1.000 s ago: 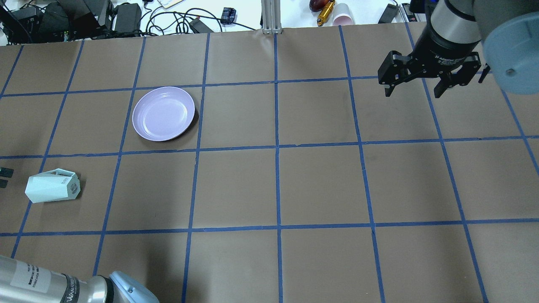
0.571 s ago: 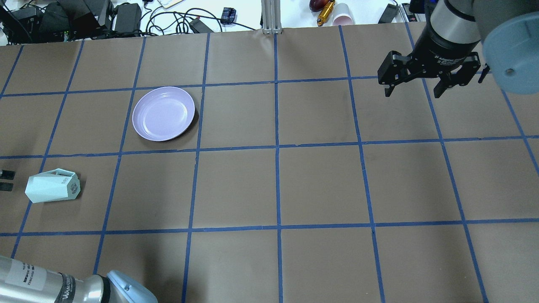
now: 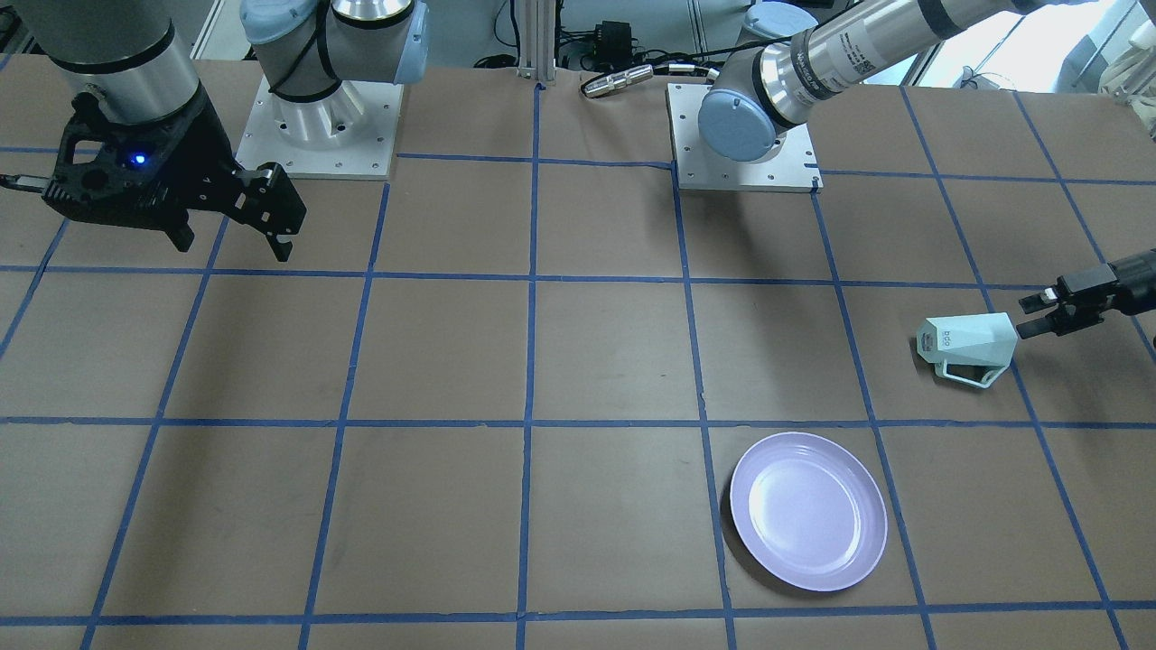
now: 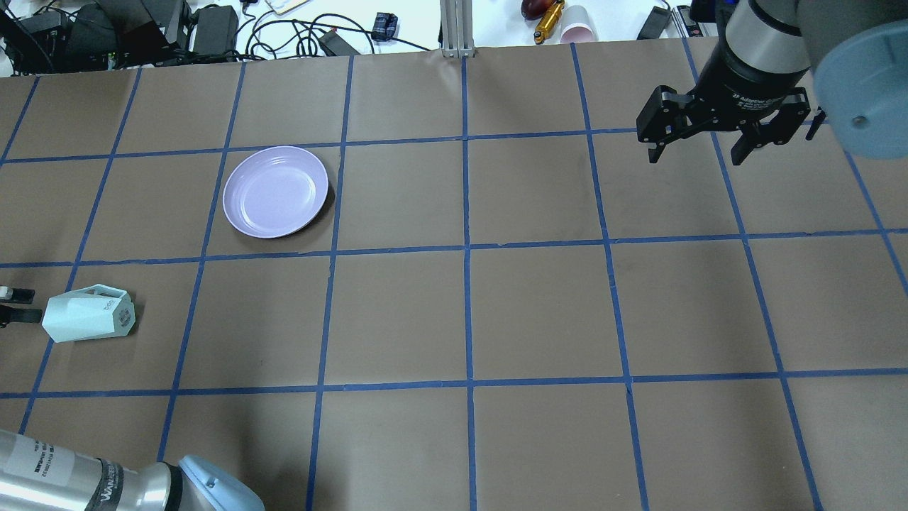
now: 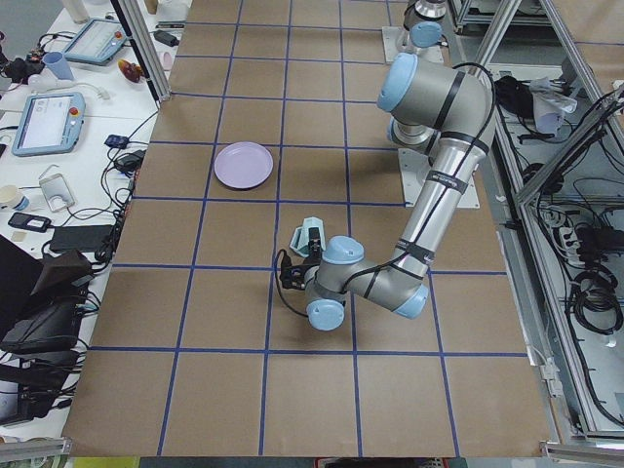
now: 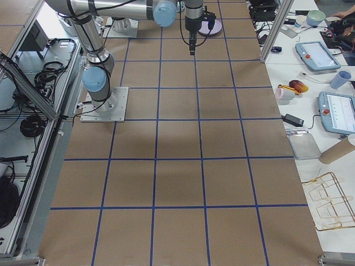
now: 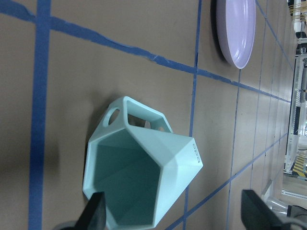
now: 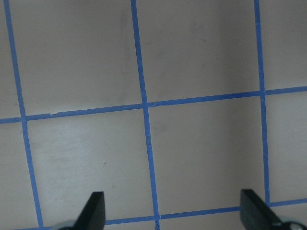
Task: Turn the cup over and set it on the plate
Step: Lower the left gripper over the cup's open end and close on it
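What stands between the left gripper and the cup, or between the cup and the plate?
Nothing visible. The open left gripper faces the mouth of the cup with only bare table between them, and bare table lies between the cup and the plate.

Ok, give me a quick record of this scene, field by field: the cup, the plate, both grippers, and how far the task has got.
cup: pale mint-green faceted mug, lying on its side on the table, mouth toward the left gripper, handle on the side facing the plate
plate: round, lavender, nothing on it, apart from the cup
left gripper: open, low at the cup's mouth, not closed on it
right gripper: open, holding nothing, far across the table
task state: cup not yet flipped, not yet on the plate
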`<state>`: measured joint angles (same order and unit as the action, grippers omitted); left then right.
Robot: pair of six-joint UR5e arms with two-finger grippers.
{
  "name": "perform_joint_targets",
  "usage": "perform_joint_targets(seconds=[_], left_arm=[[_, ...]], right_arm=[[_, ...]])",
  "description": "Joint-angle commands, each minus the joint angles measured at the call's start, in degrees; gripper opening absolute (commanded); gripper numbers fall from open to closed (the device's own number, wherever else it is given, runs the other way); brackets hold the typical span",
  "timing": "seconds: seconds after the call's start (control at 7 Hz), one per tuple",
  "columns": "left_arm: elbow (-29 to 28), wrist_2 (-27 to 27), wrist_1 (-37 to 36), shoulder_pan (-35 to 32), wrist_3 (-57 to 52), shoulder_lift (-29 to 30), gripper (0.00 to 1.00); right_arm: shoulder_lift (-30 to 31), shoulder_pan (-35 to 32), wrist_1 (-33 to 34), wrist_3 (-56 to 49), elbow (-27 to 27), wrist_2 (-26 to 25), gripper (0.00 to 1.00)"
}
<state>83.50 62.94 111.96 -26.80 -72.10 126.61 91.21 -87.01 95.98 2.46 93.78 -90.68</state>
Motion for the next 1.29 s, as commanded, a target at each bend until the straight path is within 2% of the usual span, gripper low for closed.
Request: perform_joint_targets(seconds=[0.0,0.29,1.0,1.14], left_arm=[[0.0,-1.6,0.6,0.0,-3.2,1.9,1.0],[0.2,-1.6,4.8,0.0,-5.1,2.9,1.0],[0.3,-1.7,6.1,-0.3,-8.4,5.2,0.99],[0.3,-1.7,6.4,-0.5,-8.9,5.2,0.95]], right_arm=[[-0.1,0.0,0.0,0.0,0.0,0.0,1.0],[-0.1,0.0,0.0,0.0,0.0,0.0,1.0],[-0.1,0.0,0.0,0.0,0.0,0.0,1.0],[-0.1,0.0,0.0,0.0,0.0,0.0,1.0]])
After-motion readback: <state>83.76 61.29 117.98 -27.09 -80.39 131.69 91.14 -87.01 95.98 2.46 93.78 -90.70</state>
